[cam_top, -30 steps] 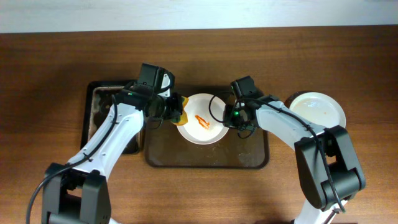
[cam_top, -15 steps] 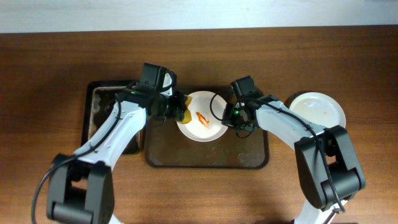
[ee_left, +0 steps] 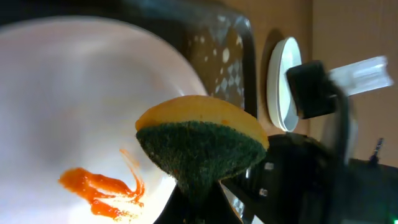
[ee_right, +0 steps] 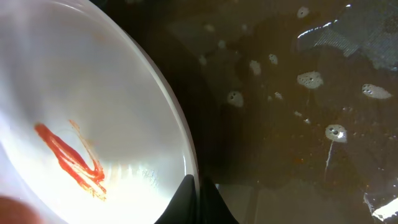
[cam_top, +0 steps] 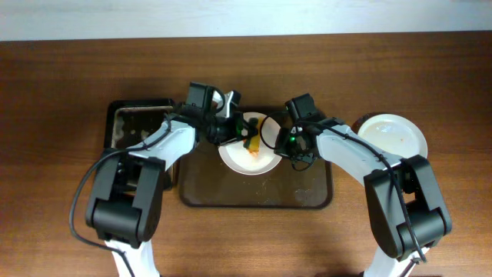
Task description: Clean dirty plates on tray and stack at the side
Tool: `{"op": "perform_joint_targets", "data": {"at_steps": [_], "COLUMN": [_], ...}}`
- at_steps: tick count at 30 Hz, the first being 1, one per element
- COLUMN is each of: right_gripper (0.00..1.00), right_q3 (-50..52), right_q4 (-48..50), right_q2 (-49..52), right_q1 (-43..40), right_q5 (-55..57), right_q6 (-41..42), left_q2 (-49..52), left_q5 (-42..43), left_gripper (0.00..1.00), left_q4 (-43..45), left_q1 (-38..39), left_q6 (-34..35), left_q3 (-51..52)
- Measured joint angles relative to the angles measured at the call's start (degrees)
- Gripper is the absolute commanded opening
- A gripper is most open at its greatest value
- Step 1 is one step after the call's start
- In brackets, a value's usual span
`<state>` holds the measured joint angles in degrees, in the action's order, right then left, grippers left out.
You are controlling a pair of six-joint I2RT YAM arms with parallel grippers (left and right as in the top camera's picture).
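Note:
A white plate (cam_top: 261, 158) with an orange sauce smear (ee_right: 71, 162) sits tilted over the dark brown tray (cam_top: 307, 192). My right gripper (cam_top: 288, 146) is shut on the plate's right rim (ee_right: 186, 155), one finger on each side of it. My left gripper (cam_top: 244, 132) is shut on a yellow sponge (ee_left: 199, 146), its green scouring side facing the gripper, just above the smear (ee_left: 102, 186). I cannot tell whether the sponge touches the plate. Wiped plates (cam_top: 393, 136) are stacked on the table to the right of the tray.
A smaller black sponge tray (cam_top: 138, 135) stands left of the brown tray. The brown tray's floor (ee_right: 298, 112) is wet with droplets and foam. The stack also shows edge-on in the left wrist view (ee_left: 283, 84), behind the right arm.
My left gripper has carried the sponge right, from the plate's left edge to over its centre. The right gripper and the plate have stayed put.

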<state>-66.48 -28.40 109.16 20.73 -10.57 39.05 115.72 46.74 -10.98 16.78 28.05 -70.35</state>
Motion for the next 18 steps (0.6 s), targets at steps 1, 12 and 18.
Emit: {"op": "perform_joint_targets", "data": {"at_steps": [1, 12, 18], "right_gripper": [0.04, 0.04, 0.04], "right_q3": [0.00, 0.00, 0.00], "right_q4": [0.00, -0.28, -0.37], "right_q2": [0.00, 0.00, 0.00], "right_q1": [0.00, 0.00, 0.00], "right_q5": [0.00, 0.00, 0.00], "right_q6": [-0.07, -0.02, -0.02], "left_q2": [0.68, 2.01, 4.57], "left_q5": [0.37, 0.83, -1.81], "left_gripper": [0.00, 0.00, 0.00], "left_q4": [0.02, -0.09, -0.24], "left_q1": [0.13, 4.22, 4.44], "left_q6": [0.39, 2.21, 2.10], "left_q3": [0.00, 0.04, 0.04]}}
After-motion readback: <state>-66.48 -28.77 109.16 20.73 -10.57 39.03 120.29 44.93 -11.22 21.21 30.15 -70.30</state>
